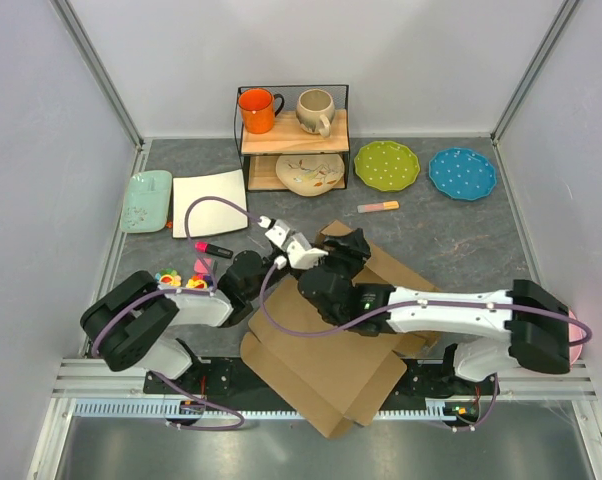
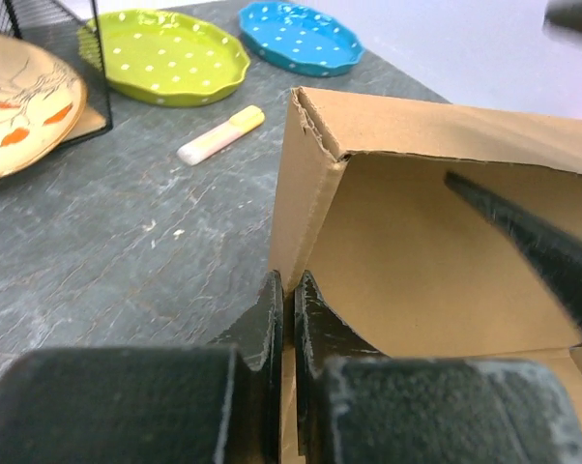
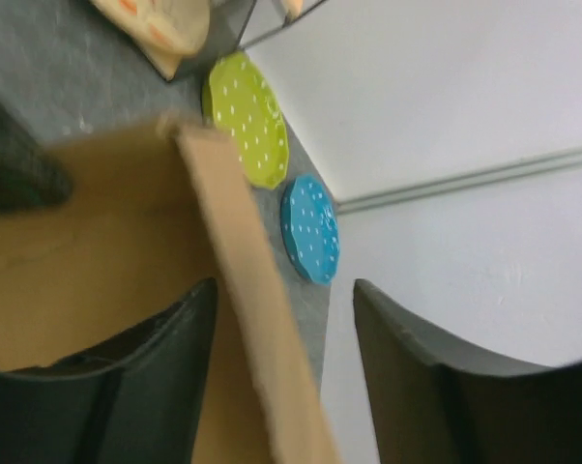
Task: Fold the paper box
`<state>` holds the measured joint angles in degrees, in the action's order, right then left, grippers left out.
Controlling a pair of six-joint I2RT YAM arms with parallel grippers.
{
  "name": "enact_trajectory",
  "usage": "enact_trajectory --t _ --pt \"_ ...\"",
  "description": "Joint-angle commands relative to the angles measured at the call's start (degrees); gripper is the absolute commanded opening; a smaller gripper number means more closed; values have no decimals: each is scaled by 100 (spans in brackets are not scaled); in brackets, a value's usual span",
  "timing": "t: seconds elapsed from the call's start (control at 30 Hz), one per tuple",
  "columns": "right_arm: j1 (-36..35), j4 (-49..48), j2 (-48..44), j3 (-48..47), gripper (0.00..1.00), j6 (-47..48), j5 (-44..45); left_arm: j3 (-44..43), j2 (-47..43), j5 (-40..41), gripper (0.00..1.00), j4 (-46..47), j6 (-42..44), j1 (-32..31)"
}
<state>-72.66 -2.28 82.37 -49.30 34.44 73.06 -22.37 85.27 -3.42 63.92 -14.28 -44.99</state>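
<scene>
The paper box [image 1: 321, 370], brown corrugated cardboard, lies partly folded in the middle of the table, with flat flaps reaching to the near edge. In the left wrist view, one side wall of the box [image 2: 417, 251] stands upright. My left gripper [image 2: 286, 285] is shut on that wall's side edge, and in the top view this gripper [image 1: 311, 255] is at the box's far left corner. My right gripper [image 3: 283, 290] is open and straddles a raised wall [image 3: 243, 290] that lies closer to its left finger. From above, the right gripper [image 1: 349, 245] hangs over the box's far end.
A wire shelf [image 1: 293, 140] at the back holds an orange mug [image 1: 258, 110], a beige mug [image 1: 316, 110] and a patterned plate [image 1: 311, 173]. A green plate [image 1: 386, 165], blue plate [image 1: 462, 173], pink-yellow stick [image 1: 378, 207], white square plate [image 1: 209, 190], mint tray [image 1: 146, 200] and small toys [image 1: 181, 278] lie around.
</scene>
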Motion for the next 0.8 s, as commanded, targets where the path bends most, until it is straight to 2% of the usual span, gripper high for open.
enact_trajectory --t 0.0,0.13,0.3,0.4,0.57,0.77 --pt "-37 1132 -625 -975 70 -1157 -458 -171 -424 516 2 -142 567 -211" --pt "-37 1564 -914 -1223 76 -1536 -687 -66 -599 842 2 -248 611 -264" --pt "-29 1573 -1170 -1126 78 -1886 -714 75 -951 1290 2 -503 646 -343" --pt "-29 1538 -1547 -1065 81 -2229 -1038 180 -1118 1677 2 -688 690 -396" --pt "-28 1196 -1987 -810 94 -2573 -1933 198 -1048 2407 2 -987 760 -431" --pt "164 879 -2103 -713 95 -2942 -1848 549 -758 2680 2 -294 760 -484"
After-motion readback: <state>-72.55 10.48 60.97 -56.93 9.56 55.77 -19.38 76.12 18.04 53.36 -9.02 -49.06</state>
